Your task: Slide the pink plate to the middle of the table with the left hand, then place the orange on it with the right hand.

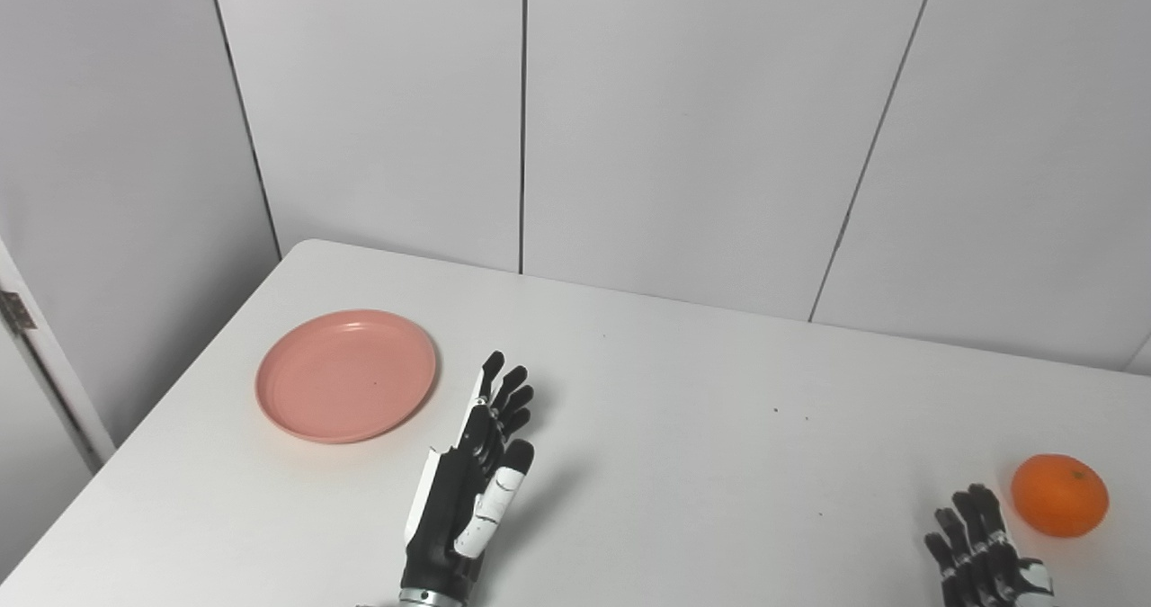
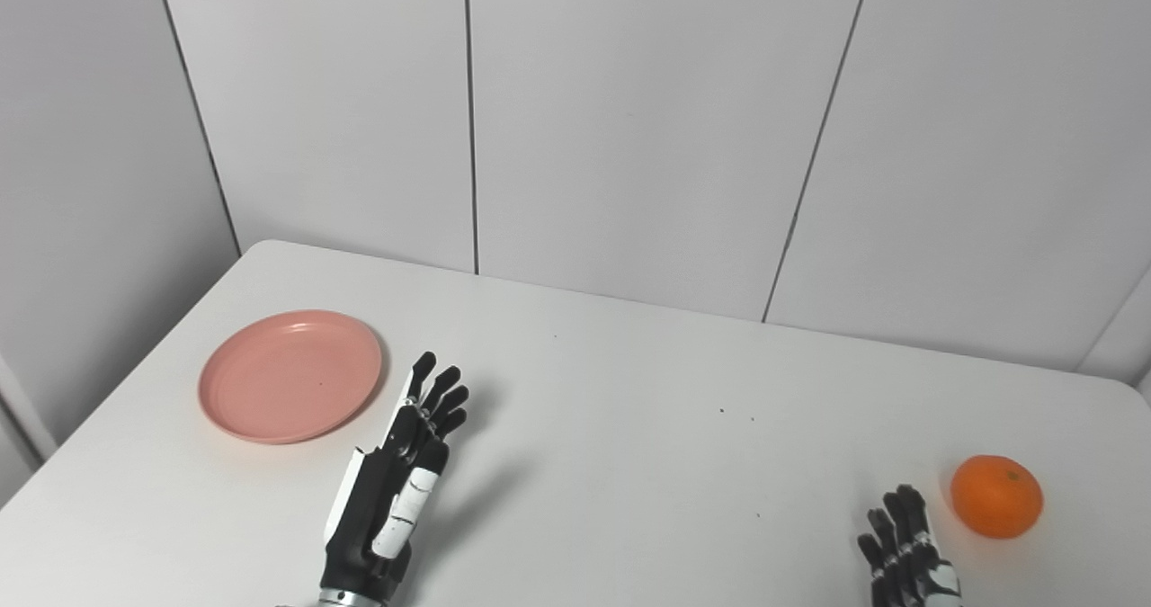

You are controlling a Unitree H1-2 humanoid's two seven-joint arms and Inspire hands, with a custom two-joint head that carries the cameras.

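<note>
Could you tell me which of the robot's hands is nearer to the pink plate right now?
Left. The left hand is open just right of the pink plate, not touching it. The right hand sits far across the table by the orange.

The left hand (image 1: pixel 472 481) comes in from the bottom edge, a little left of the middle of the picture. It stands on its edge, with the palm turned to the right and the white back to the left. Its fingers (image 1: pixel 504 396) are stretched forward and lie close together, slightly bent at the tips. The thumb (image 1: pixel 499 497), with its white cover, points up and forward beside the palm. This hand holds nothing. The wrist is cut by the bottom edge.

The right hand (image 1: pixel 985 548) shows only partly at the lower right corner. Its dark fingers (image 1: pixel 976 517) point up and forward, a little apart, and hold nothing.
</note>
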